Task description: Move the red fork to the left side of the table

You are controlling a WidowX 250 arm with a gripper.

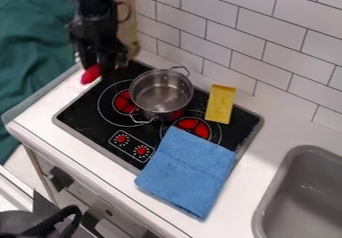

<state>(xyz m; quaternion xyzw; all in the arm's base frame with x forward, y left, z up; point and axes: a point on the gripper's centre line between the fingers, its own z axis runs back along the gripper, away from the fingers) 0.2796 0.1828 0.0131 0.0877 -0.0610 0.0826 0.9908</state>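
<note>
Well, rounded red fork at the hand

A: Pretty bright scene tbh. The white counter left of the pot is the palest patch, nearly washed out.
B: Yep, and the pot's metal has little glints on its rim and inside. The black cooktop around it stays way darker.
A: Tiles behind the pot look pretty evenly lit, just soft light. Hard to say where it comes from.
B: The gripper up and left of the pot is kinda a smeary dark mass, and farther left the green cloth has shaded folds.
</note>
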